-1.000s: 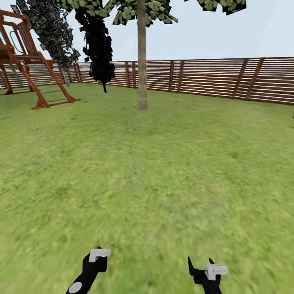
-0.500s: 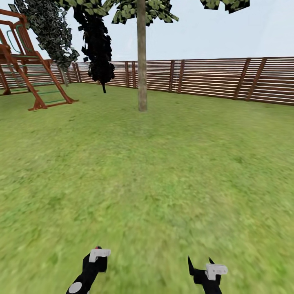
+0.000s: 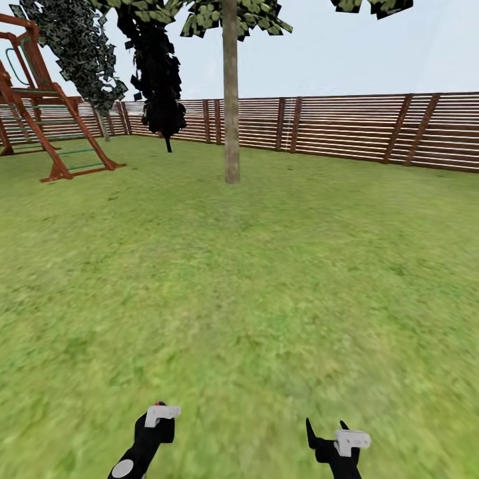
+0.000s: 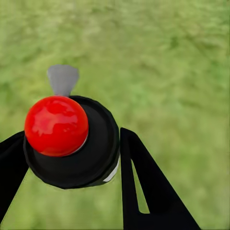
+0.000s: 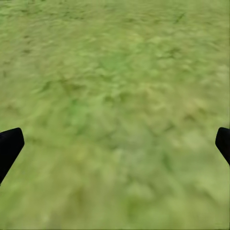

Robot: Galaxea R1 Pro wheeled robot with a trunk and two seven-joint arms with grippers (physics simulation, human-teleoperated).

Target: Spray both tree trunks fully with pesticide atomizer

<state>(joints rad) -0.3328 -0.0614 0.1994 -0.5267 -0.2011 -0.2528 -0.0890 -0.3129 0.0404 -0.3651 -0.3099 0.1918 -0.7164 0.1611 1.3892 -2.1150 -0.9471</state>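
Across the grass floor, a pale tree trunk stands before the slat fence
Clamped between the left gripper's fingers, the pesticide atomizer shows its round black body, red top and grey nozzle; its contents cannot be seen. The right gripper hangs with fingertips spread wide apart over grass

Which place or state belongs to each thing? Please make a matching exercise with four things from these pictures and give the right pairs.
Things:
1. pesticide atomizer
2. right gripper
3. tree trunk
4. climbing frame

Places or states:
A. open, over bare grass
B. at far left by the fence
C. between the left gripper's fingers
D. upright on the lawn, straight ahead

Pairs: 1-C, 2-A, 3-D, 4-B
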